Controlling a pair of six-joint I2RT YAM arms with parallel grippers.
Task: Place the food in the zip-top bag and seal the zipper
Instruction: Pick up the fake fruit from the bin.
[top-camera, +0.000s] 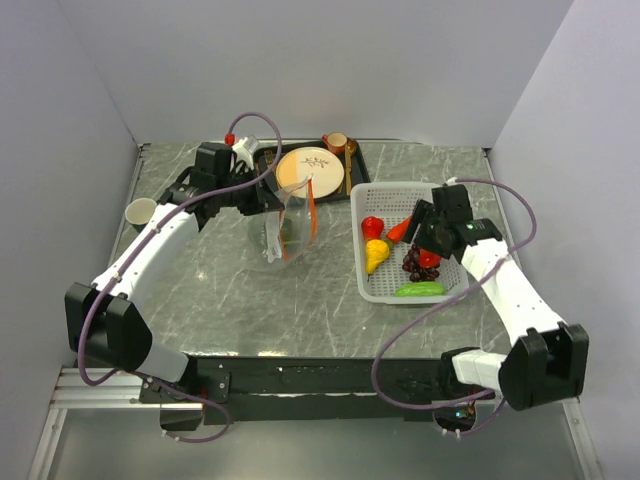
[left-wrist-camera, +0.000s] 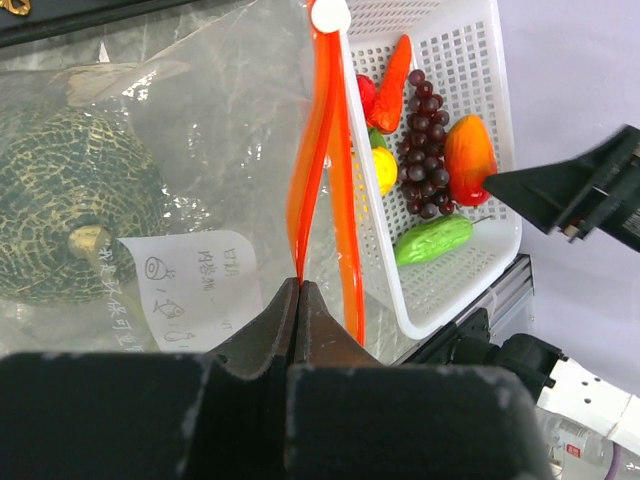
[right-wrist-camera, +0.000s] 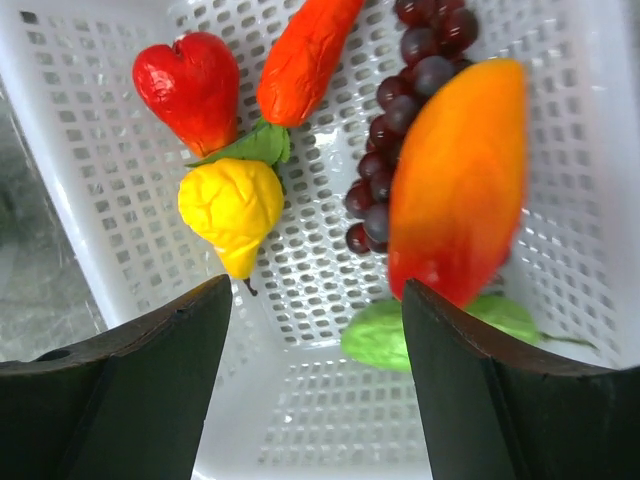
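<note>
The bag (left-wrist-camera: 200, 120) is clamped open by the left hand (left-wrist-camera: 298, 288) for loading; the right hand (right-wrist-camera: 316, 350) is spread above the food (right-wrist-camera: 230, 205).

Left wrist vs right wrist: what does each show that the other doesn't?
Left wrist only: melon inside the zip-top bag, zipper, paper label, left tool shut on the bag's mouth edge.
Right wrist only: right tool plainly open, red heart-shaped piece in full.
Both: white mesh basket holding carrot, grapes, pear, cucumber.
</note>
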